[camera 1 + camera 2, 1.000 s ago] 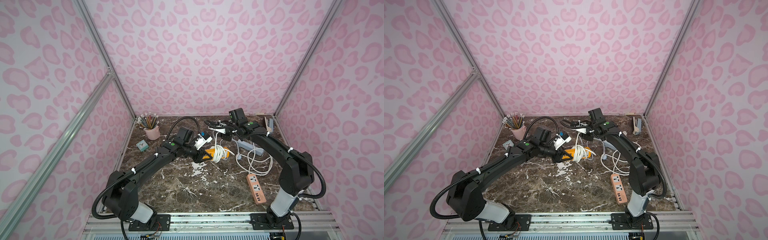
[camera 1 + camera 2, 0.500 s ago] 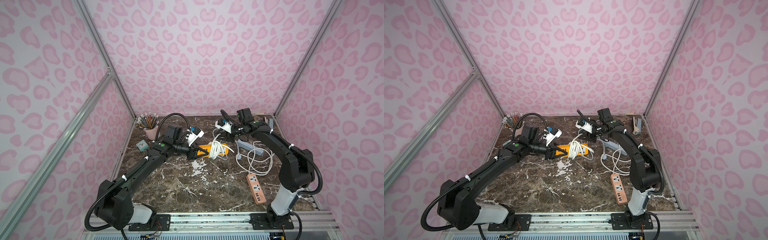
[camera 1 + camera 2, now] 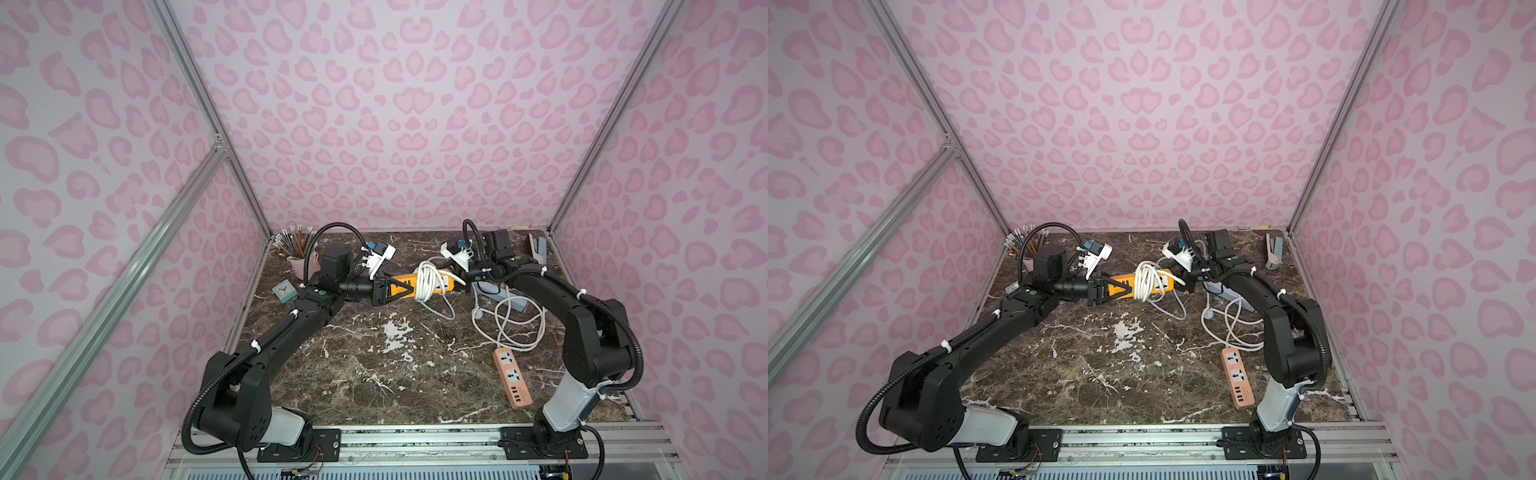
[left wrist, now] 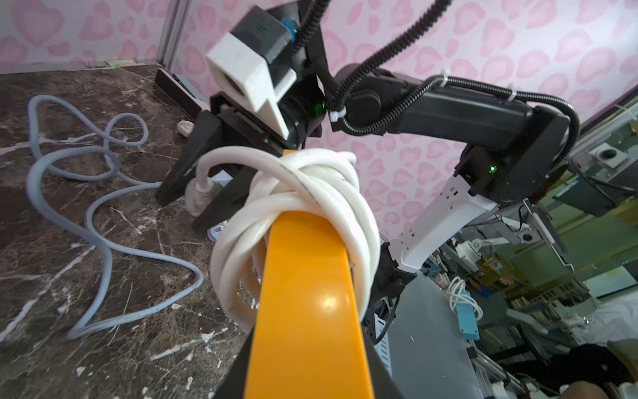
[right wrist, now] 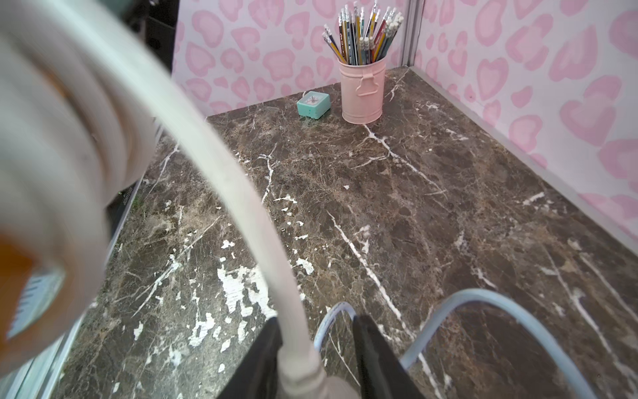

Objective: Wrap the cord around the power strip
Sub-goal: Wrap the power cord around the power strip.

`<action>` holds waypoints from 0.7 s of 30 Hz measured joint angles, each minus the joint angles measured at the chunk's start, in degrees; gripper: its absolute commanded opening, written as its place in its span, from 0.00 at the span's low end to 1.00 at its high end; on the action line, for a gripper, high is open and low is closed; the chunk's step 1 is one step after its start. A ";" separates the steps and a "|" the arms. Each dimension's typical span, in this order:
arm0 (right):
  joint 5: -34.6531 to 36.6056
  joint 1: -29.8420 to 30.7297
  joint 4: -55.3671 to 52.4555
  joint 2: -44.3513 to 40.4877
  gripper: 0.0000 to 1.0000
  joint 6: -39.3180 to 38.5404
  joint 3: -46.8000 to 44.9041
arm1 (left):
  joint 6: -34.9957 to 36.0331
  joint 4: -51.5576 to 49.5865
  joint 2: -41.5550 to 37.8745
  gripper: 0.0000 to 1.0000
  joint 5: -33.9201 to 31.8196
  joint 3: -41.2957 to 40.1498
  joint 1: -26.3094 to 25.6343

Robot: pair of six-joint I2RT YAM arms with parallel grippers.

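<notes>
Above the marbled tabletop [image 3: 365, 374], just below the centre of the frame in both top views, the orange power strip [image 3: 443, 281] is held with its long axis running left to right. The white cord [image 3: 426, 282] coils around its middle. The left gripper [image 3: 405, 287] is clamped on its left end, and the right gripper [image 5: 316, 323] pinches the cord's plug end. A pink cup [image 5: 362, 93] holds pencils [image 5: 364, 38].

Pink leopard-spot walls [image 3: 395, 124] close in my work cell on three sides, braced by bare aluminium posts [image 3: 609, 124] at the back corners and a slanting strut [image 3: 124, 270] along one side. The cell's floor is a dark brown marble-look tabletop [image 3: 374, 374], veined and chipped white, with a silver metal rail [image 3: 415, 432] along its near edge. Light falls soft and even across it. From the left wrist view I glimpse a cluttered workshop [image 4: 569, 293] beyond the open front.
</notes>
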 measured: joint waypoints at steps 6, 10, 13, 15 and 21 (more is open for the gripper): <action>-0.70 0.59 10.84 0.68 0.29 12.24 -3.45 | -8.66 9.84 3.02 0.03 -2.19 -0.72 0.07; 0.59 2.56 15.02 2.05 0.27 20.68 -3.39 | -12.83 15.87 4.24 0.03 -3.87 -1.86 0.31; 1.57 3.78 17.49 2.67 0.28 28.22 -3.69 | -15.19 20.22 4.59 0.03 -5.81 -3.34 0.74; 1.68 4.17 19.78 2.95 0.28 34.27 -4.35 | -16.63 22.73 4.63 0.03 -7.43 -4.68 1.33; 2.97 6.12 22.93 3.28 0.27 51.95 -4.92 | -18.29 25.20 1.86 0.03 -12.98 -8.98 3.69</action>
